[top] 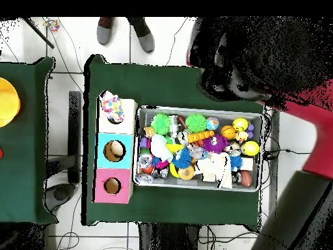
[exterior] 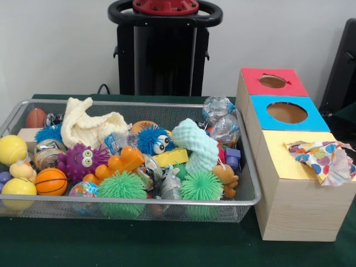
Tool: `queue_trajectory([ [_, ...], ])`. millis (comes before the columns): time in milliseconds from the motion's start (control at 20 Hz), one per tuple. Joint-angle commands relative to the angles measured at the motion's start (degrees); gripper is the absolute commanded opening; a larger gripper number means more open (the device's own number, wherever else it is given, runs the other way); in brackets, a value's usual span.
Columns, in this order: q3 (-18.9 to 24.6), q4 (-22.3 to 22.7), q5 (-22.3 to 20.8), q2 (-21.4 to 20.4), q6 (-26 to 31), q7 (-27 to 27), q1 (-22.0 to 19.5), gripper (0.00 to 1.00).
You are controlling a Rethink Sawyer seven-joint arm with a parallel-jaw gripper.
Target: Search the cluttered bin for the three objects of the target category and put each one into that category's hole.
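1. Jaws seen in neither view, so cannot tell whether released or clenched. Only the black pedestal [exterior: 164, 50] with its red top visible, behind the table [exterior: 167, 245], and the red and black arm, at the right of the overhead view.
2. Wire basket [exterior: 128, 199] [top: 200, 108] on the green table, full of mixed toys.
3. Three wooden boxes in one row, just beside the basket's right end in the front view: red box [exterior: 250, 75] farthest from the camera, blue box [exterior: 261, 105] in the middle, yellow box [exterior: 278, 161] nearest.
4. One polka-dot cloth [exterior: 325, 158] [top: 112, 105] bunched on top of the yellow box, over the place of its hole and hanging a little over the right edge. Cannot tell how far inside the hole it sits, as the hole itself is covered.
5. Round holes of the red and blue boxes open, with nothing on them.
6. Inside the basket, in the front view:
   - cream knitted cloth [exterior: 83, 125] at the back left;
   - purple spiky toy with eyes [exterior: 82, 161] in front of it;
   - small basketball [exterior: 51, 181] and yellow ball [exterior: 11, 149] at the left end;
   - blue fuzzy toy with eyes [exterior: 153, 139] near the middle;
   - mint foam piece [exterior: 194, 144] just right of it;
   - two green spiky balls [exterior: 121, 186] [exterior: 201, 185] against the front wall;
   - shiny wrappers [exterior: 219, 108] in the back right corner, near the boxes.
7. Shoes of a person [top: 106, 29] at the top edge of the overhead view, on the floor beyond the table.
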Motion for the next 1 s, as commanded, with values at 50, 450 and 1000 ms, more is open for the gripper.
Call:
queue_trajectory([
  [50,8.94,9.5,-4.21,1.16,0.39,-21.31,-4.08,0.0],
  [450,13.01,10.28,-4.94,0.09,-0.2,-22.83,-6.62,0.0],
  [1000,18.21,-2.33,-10.13,4.33,8.97,-27.44,-9.75,0.0],
])
